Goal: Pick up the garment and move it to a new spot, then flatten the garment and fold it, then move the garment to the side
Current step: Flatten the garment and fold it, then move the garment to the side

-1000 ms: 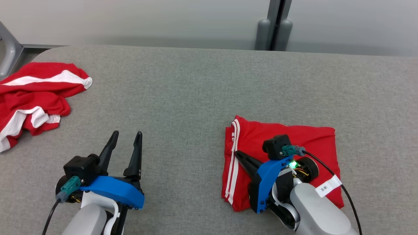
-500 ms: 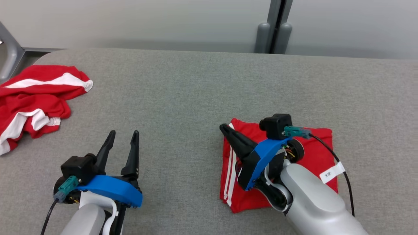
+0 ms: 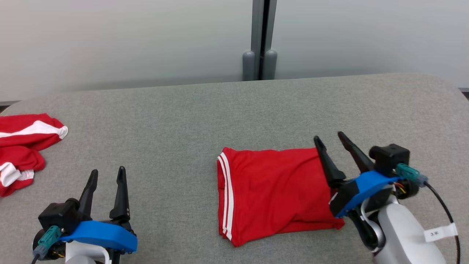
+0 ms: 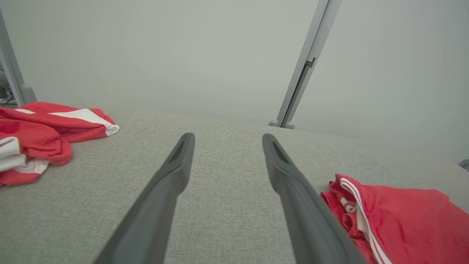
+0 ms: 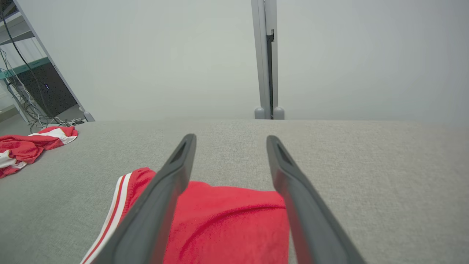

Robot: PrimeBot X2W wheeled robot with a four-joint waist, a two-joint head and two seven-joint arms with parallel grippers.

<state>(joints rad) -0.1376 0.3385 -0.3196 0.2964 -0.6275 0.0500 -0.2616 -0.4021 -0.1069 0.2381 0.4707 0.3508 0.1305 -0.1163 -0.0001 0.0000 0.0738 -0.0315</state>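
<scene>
folded garment flat, hands open

the folded red garment (image 3: 271, 190) is lying flat on the grey counter (image 3: 183, 121), right of centre, white stripes facing left. the right hand (image 3: 328, 136) is hovering over its right edge, fingers spread, gripping nothing. the left hand (image 3: 108, 170) is hanging well apart, also spread and empty. a crumpled red-and-white heap (image 3: 22, 146) is sitting at far left.

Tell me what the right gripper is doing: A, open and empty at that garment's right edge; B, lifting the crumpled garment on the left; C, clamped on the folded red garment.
A: the right gripper stands open, gripping nothing, at the right edge of the folded garment.
</scene>
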